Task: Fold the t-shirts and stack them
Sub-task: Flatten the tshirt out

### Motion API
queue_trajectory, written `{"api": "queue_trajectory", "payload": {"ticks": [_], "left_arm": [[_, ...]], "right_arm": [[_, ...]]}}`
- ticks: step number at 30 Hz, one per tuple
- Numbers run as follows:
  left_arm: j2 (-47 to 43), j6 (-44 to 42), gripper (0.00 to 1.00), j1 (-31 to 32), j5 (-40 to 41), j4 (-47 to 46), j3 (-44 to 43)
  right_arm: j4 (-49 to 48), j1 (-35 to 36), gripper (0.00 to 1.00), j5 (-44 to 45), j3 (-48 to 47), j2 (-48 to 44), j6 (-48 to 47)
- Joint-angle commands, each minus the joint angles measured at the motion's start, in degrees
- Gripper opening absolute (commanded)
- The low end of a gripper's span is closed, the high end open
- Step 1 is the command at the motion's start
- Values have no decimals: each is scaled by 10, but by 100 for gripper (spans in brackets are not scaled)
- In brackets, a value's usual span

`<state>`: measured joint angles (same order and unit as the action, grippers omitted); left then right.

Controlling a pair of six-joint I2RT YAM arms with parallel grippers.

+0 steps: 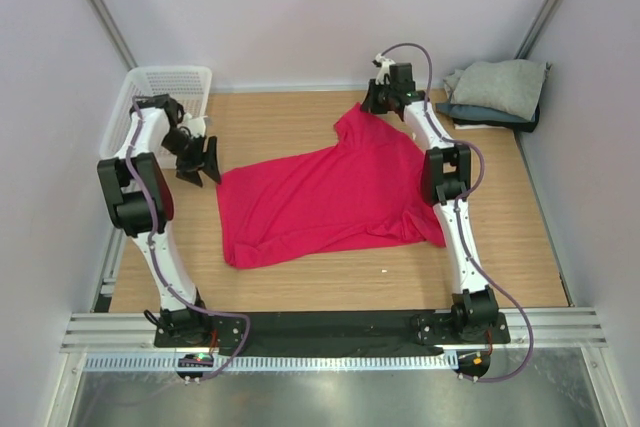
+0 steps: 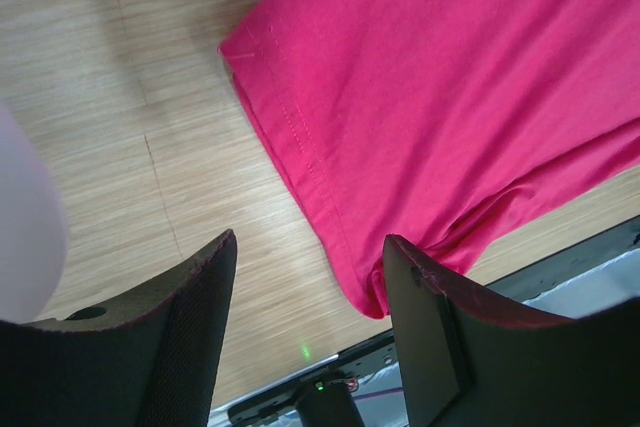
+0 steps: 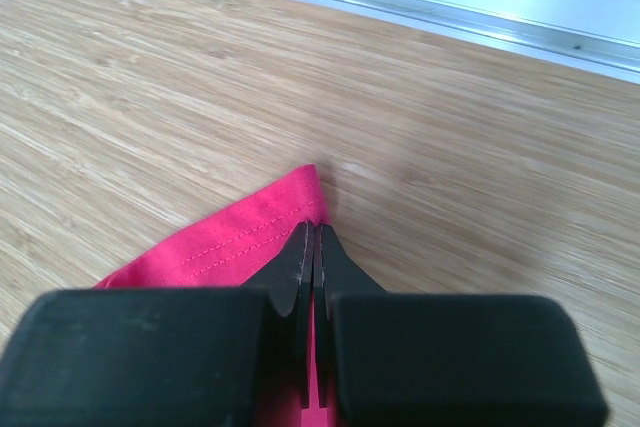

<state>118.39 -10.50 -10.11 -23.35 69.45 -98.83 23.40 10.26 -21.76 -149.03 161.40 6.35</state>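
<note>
A crimson-pink t-shirt [image 1: 330,197] lies spread flat in the middle of the wooden table. At its far corner, my right gripper [image 1: 372,107] is shut on the hemmed edge; in the right wrist view the jaws [image 3: 315,232] pinch the pink hem [image 3: 230,242] just above the wood. My left gripper [image 1: 203,175] hovers open beside the shirt's left edge. In the left wrist view the shirt's hem [image 2: 450,97] lies beyond the two spread fingers [image 2: 190,327], with nothing between them. Folded t-shirts [image 1: 500,85] are stacked at the back right, light grey on top of dark blue-grey.
A white mesh basket [image 1: 165,97] stands at the back left corner, just behind the left arm. The enclosure walls close in on both sides and at the back. Bare wood shows in front of the shirt, towards the arm bases.
</note>
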Motion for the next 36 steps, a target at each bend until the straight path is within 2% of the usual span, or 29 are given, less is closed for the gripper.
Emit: {"api": "queue_trajectory", "payload": {"ticks": [1, 11, 15, 22, 29, 36], "left_arm": [[52, 7, 61, 1, 9, -37, -40], [102, 12, 56, 6, 18, -39, -88], [72, 21, 51, 19, 58, -56, -72], [47, 28, 52, 42, 81, -70, -48], [21, 24, 52, 76, 81, -66, -66], [13, 24, 53, 122, 138, -77, -80]], "right_arm": [[23, -18, 1, 17, 8, -34, -13], [32, -21, 1, 11, 16, -52, -17], [39, -22, 1, -2, 17, -64, -13], [41, -23, 1, -1, 19, -67, -12], [49, -24, 1, -2, 17, -72, -16], [53, -32, 1, -1, 20, -79, -19]]}}
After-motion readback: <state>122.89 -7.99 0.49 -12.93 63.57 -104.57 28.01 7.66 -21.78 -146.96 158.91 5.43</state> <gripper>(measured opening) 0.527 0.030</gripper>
